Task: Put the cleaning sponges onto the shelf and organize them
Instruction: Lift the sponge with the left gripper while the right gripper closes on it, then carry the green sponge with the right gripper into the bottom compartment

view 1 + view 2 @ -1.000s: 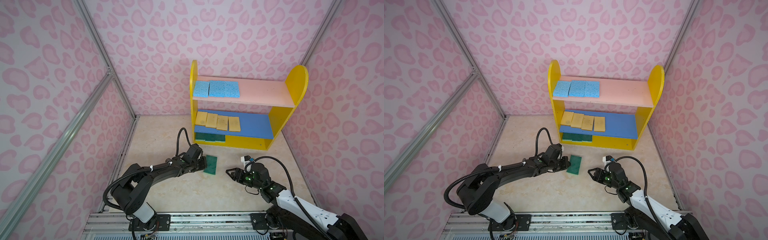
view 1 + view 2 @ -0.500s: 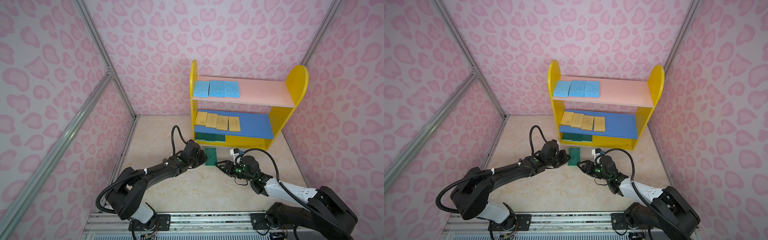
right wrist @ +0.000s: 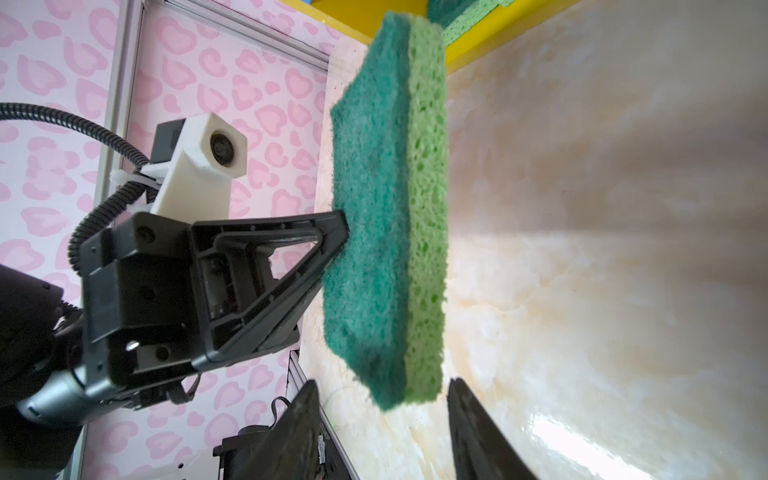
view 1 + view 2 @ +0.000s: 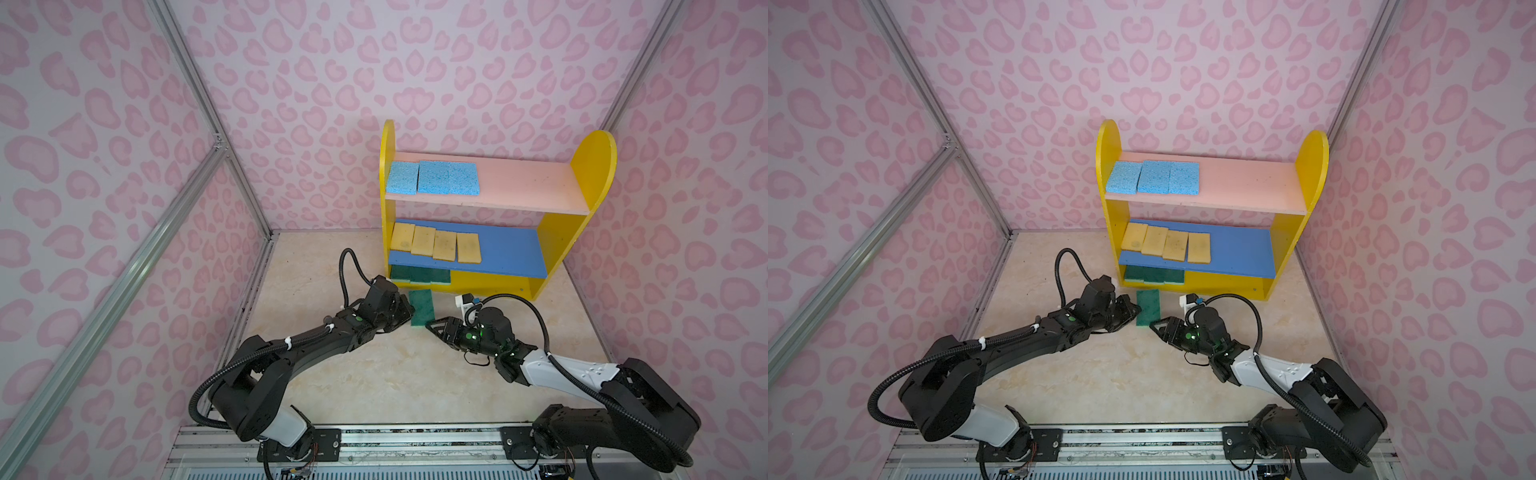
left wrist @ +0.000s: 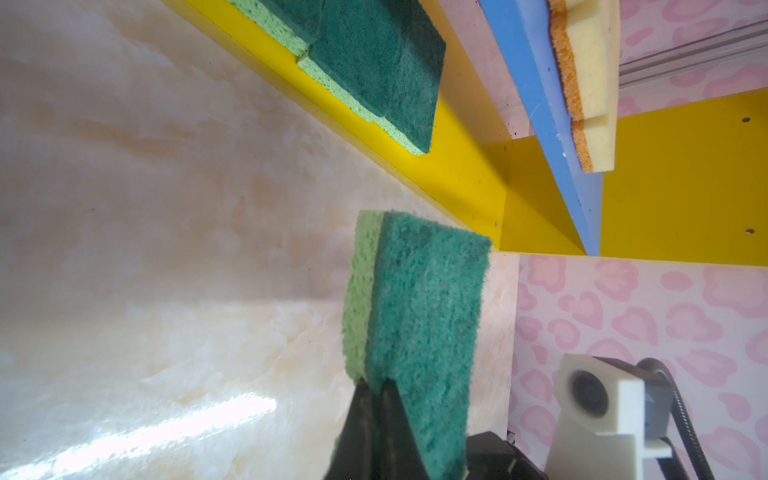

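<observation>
1. left gripper (image 4: 409, 311): lower centre of the frame, left of the middle. Fingers clenched on one long edge of the green sponge (image 4: 422, 307), dark scouring face toward the top cameras. The sponge appears clear of the floor (image 4: 374, 374), just in front of the shelf's base. This edge grip probably leaves the near end free for a handover.
2. right gripper (image 4: 432, 326): lower centre, just right of the sponge. Fingers spread, straddling the sponge's near corner without touching it in the right wrist view. It seems to be lining up to take it.
3. shelf (image 4: 594, 166): centre right.
   - Pink board: blue sponges (image 4: 432, 178), three.
   - Blue board: yellow sponges (image 4: 436, 245), four.
   - Yellow base: green row (image 4: 419, 275), three.
   - Each colour is packed toward the left end. The gap beside the green row looks meant for the held piece.
4. Writing: no brand, label or lettering readable anywhere.
</observation>
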Controlling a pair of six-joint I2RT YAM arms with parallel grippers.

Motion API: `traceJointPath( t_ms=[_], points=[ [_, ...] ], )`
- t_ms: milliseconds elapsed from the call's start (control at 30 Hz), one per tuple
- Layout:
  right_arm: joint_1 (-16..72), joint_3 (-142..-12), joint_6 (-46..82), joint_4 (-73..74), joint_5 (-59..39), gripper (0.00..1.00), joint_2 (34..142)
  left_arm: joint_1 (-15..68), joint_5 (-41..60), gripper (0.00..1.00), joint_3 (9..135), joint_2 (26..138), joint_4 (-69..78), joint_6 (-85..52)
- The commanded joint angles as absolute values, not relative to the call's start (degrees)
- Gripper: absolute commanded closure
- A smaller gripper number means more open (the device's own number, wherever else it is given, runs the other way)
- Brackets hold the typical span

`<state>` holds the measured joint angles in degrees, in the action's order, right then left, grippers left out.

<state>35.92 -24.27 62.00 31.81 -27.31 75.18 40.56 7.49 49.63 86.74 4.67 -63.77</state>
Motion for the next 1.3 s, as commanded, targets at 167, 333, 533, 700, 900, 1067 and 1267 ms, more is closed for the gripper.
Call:
traceJointPath(
  t_ms=[167, 333, 533, 700, 900, 1067, 1267],
  points=[
    [34.68, -24.44, 63.28, 34.16, -26.65, 0.73, 76.1, 40.41, 7.02, 0.96, 50.19, 85.75, 6.58, -63.89],
    [34.17, -24.09, 63.72, 35.36, -26.11, 0.92, 76.33, 40.42, 7.46, 0.84, 49.45, 85.9, 7.81, -62.87],
    [28.48, -19.1, 65.44, 41.75, -27.28, 0.97, 76.2, 40.43, 5.06, 0.0, 47.16, 82.68, 6.75, -58.02],
    [22.14, -18.11, 62.22, 42.41, -30.0, 1.0, 77.36, 40.25, 1.75, 0.02, 44.1, 78.17, 3.44, -54.65],
    [12.75, -17.54, 63.44, 50.99, -38.05, 1.0, 83.96, 38.87, -0.6, 0.02, 39.7, 71.34, 0.05, -51.98],
    [8.67, -19.96, 63.24, 55.79, -42.13, 1.0, 91.17, 37.34, -1.91, 0.02, 36.6, 66.59, -2.21, -50.18],
    [4.59, -22.86, 63.61, 62.52, -46.24, 1.0, 99.67, 36.31, -3.6, 0.03, 33.97, 62.64, -4.44, -48.22]
  ],
)
